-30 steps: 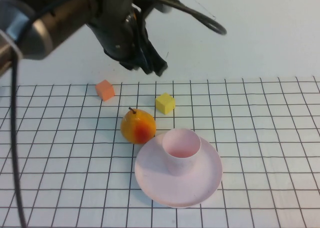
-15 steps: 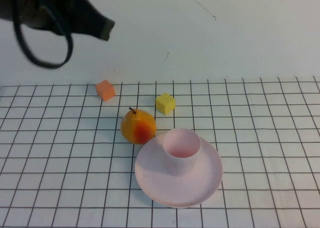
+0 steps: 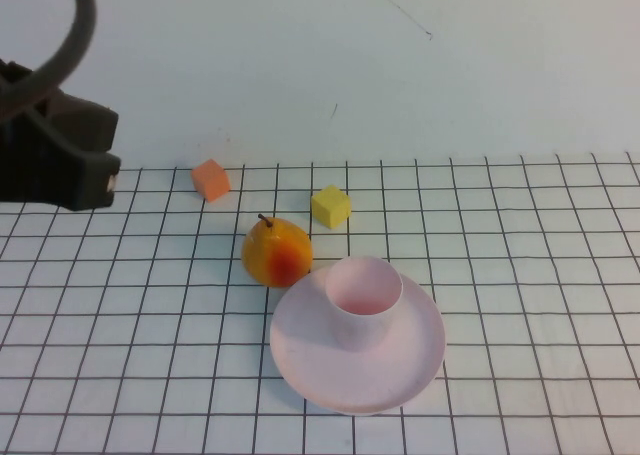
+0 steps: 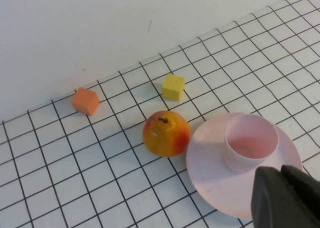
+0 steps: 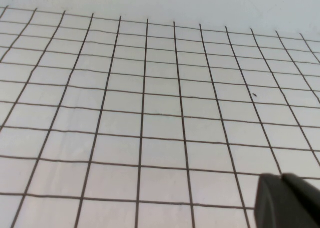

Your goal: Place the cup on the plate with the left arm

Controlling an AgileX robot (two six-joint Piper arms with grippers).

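The pale pink cup [image 3: 362, 297] stands upright on the round pale pink plate [image 3: 410, 370] near the middle of the table. Both also show in the left wrist view, the cup [image 4: 250, 145] on the plate [image 4: 210, 173]. The left arm [image 3: 50, 150] is at the left edge of the high view, raised and well away from the cup. My left gripper [image 4: 282, 180] is shut and empty, its black tip in front of the plate in its wrist view. My right gripper [image 5: 282, 185] is shut and empty over bare grid cloth; it does not show in the high view.
A yellow-red pear [image 3: 275, 253] lies touching the plate's far left rim. A yellow cube [image 3: 330, 206] and an orange cube [image 3: 210, 179] sit behind it near the back wall. The white cloth with a black grid [image 3: 520, 235] covers the table.
The left arm has pulled back from above the cubes to the far left edge and higher. The cup, plate, pear and cubes have not moved.
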